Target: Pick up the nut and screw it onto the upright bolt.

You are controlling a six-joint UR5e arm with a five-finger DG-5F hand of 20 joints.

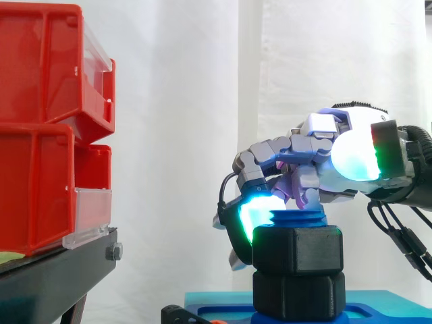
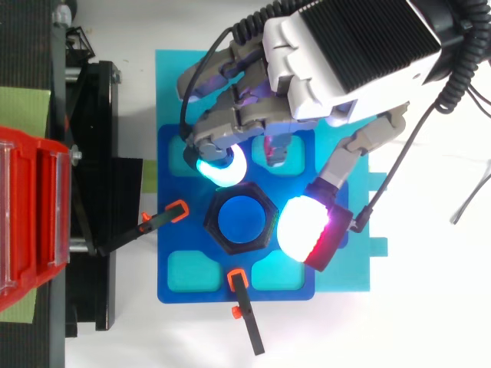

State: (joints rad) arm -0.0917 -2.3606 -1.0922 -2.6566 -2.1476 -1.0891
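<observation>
Hand [image 2: 353,54] just above black nut [image 1: 297,246], threaded on upright blue bolt [image 2: 241,220]

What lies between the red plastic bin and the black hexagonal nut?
In the top view: the black stand, then a thin black clamp with an orange tip, pointing at the black hexagonal nut.

The nut [image 1: 298,246] sits on the upright bolt [image 2: 242,220] (hand [image 2: 353,54] just above it), bins [image 1: 40,128] stacked at side-view left.

Black hex nut [image 1: 297,248] sits level on upright blue threaded bolt [image 1: 297,217], near its top, w/ thread tip showing above.
</observation>
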